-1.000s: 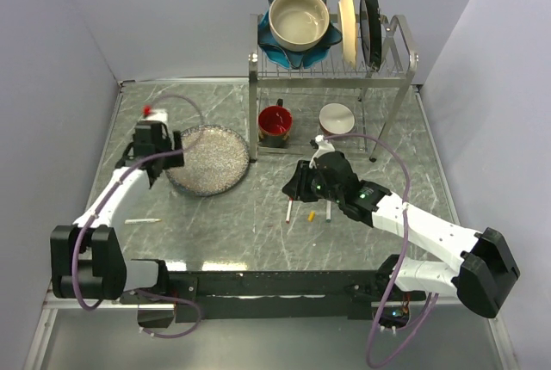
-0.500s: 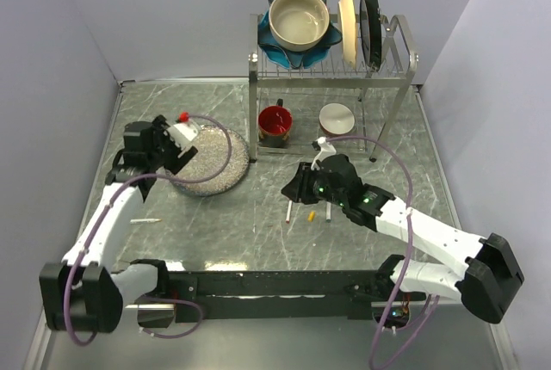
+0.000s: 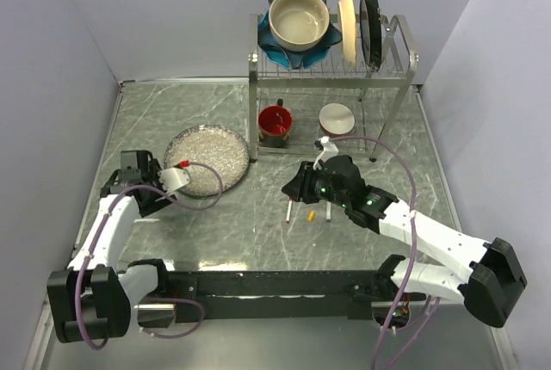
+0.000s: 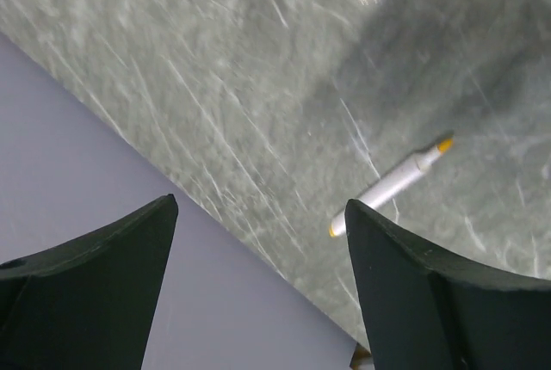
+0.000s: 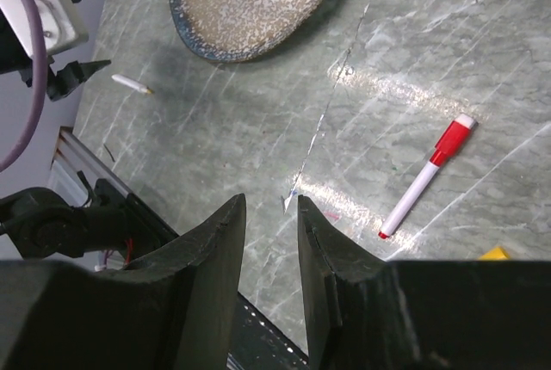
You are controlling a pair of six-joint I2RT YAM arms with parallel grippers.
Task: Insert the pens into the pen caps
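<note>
My left gripper (image 3: 153, 200) hangs open and empty low over the table's near left, by the wall. In the left wrist view (image 4: 260, 202) a white pen with yellow ends (image 4: 392, 185) lies just beyond the right finger, untouched. That pen also shows in the right wrist view (image 5: 131, 84). My right gripper (image 3: 297, 188) (image 5: 270, 199) hovers mid-table with its jaws narrowly apart and empty. A red-ended white pen (image 3: 290, 212) (image 5: 426, 176) lies just under it. A yellow cap (image 3: 311, 214) (image 5: 495, 254) and a green-ended pen (image 3: 330, 215) lie beside that.
A speckled plate (image 3: 207, 159) lies at the left centre. A dish rack (image 3: 331, 60) holding bowls and plates stands at the back, with a red mug (image 3: 275, 122) and a white bowl (image 3: 336, 118) under it. The left wall (image 4: 129, 301) is close to my left gripper.
My left arm has swung from the far-left side of the plate toward the near left and lowered over the yellow pen. The right arm has barely moved.
</note>
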